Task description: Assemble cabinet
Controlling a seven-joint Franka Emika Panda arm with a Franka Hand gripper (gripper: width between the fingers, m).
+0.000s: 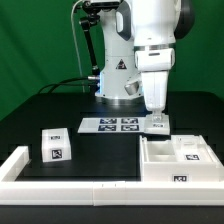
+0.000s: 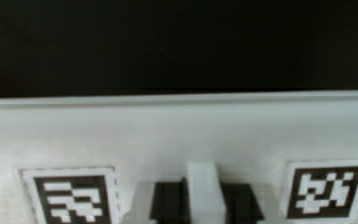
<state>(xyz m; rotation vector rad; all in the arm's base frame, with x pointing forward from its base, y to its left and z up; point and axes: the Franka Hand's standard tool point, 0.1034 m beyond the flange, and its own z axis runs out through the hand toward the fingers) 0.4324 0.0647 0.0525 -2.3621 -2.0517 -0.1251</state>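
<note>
I judge assembly partly done: my jaws straddle a thin upright of the tagged second block behind the cabinet body directly beneath them, clamped or not I cannot tell, while a loose block waits well apart on the counter.

Cabinet body: large white open-topped box, tag on front wall, being shown lying at exterior view's right. Small block: white, tagged, being shown standing well apart at that view's left. Second block: tagged, just behind body.
</note>
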